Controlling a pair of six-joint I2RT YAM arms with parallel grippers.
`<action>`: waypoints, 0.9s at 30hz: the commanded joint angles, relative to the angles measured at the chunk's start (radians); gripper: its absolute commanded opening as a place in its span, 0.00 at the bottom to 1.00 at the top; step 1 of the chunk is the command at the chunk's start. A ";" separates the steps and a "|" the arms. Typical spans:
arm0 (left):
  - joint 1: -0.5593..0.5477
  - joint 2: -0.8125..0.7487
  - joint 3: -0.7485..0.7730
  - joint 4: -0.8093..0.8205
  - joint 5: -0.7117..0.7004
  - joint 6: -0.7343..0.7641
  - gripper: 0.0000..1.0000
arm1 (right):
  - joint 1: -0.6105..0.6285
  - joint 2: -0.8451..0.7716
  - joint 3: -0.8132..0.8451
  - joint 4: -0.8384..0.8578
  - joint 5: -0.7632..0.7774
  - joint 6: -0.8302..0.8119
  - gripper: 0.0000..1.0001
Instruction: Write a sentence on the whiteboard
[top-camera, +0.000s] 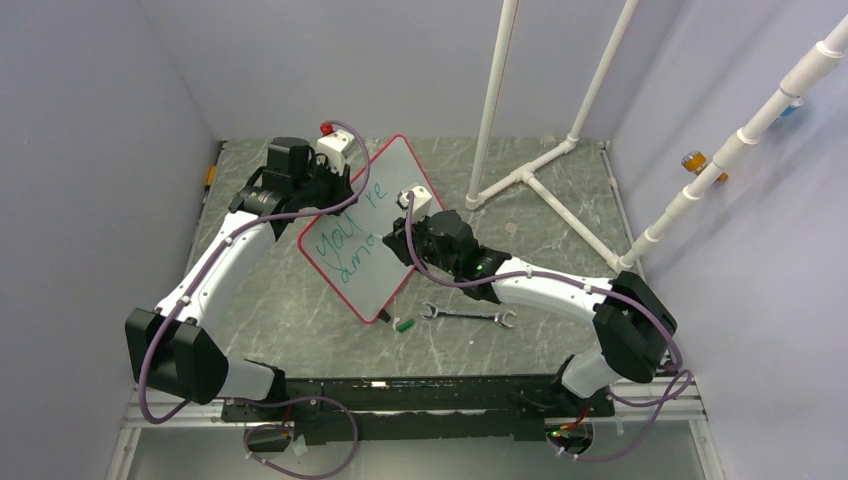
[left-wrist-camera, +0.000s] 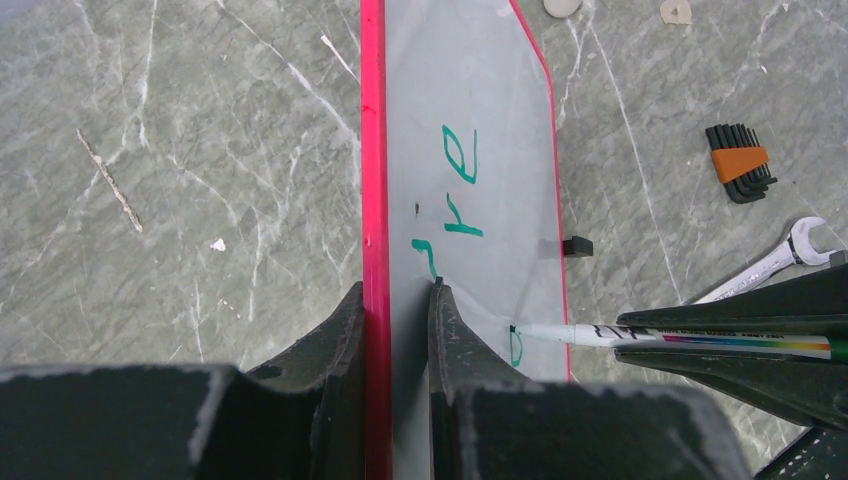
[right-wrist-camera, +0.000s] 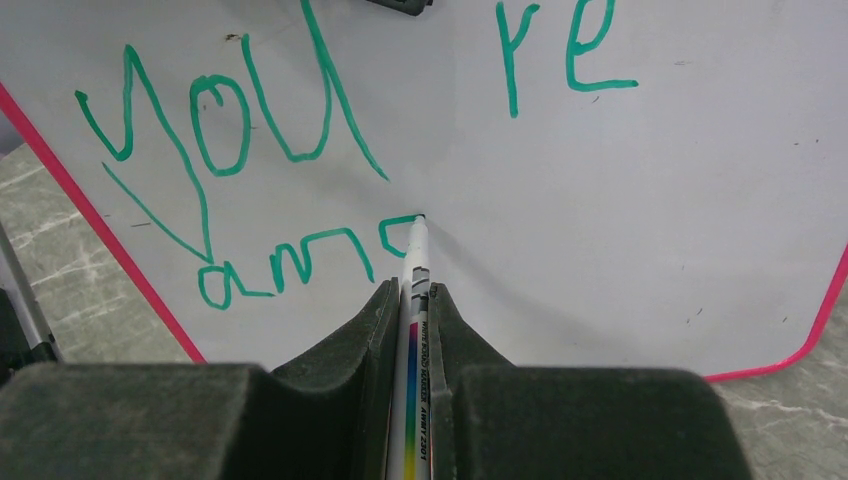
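The whiteboard (top-camera: 365, 262), red-framed, stands tilted on the table with one corner down. My left gripper (left-wrist-camera: 397, 295) is shut on its red upper-left edge (left-wrist-camera: 372, 150), one finger on each face. Green lettering of the sentence (right-wrist-camera: 230, 120) reads "you're" with "am" and the start of another letter below. My right gripper (right-wrist-camera: 410, 290) is shut on a white marker (right-wrist-camera: 415, 250), whose tip touches the board at the end of the fresh stroke. The left wrist view shows the marker (left-wrist-camera: 600, 335) meeting the board (left-wrist-camera: 480, 90) from the right. From above, the right gripper (top-camera: 405, 232) sits against the board's middle.
A wrench (top-camera: 468, 316) and a green marker cap (top-camera: 405, 325) lie on the table just to the right of the board's low corner. A white pipe frame (top-camera: 530, 175) stands at the back right. A hex key set (left-wrist-camera: 740, 165) lies beyond the board.
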 joint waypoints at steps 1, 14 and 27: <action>0.009 0.017 -0.011 -0.124 -0.177 0.208 0.00 | -0.001 0.010 0.024 0.031 -0.005 0.002 0.00; 0.009 0.018 -0.010 -0.124 -0.176 0.206 0.00 | 0.001 -0.024 -0.052 0.044 -0.006 0.031 0.00; 0.010 0.019 -0.010 -0.126 -0.177 0.206 0.00 | 0.000 -0.043 -0.068 0.028 0.028 0.015 0.00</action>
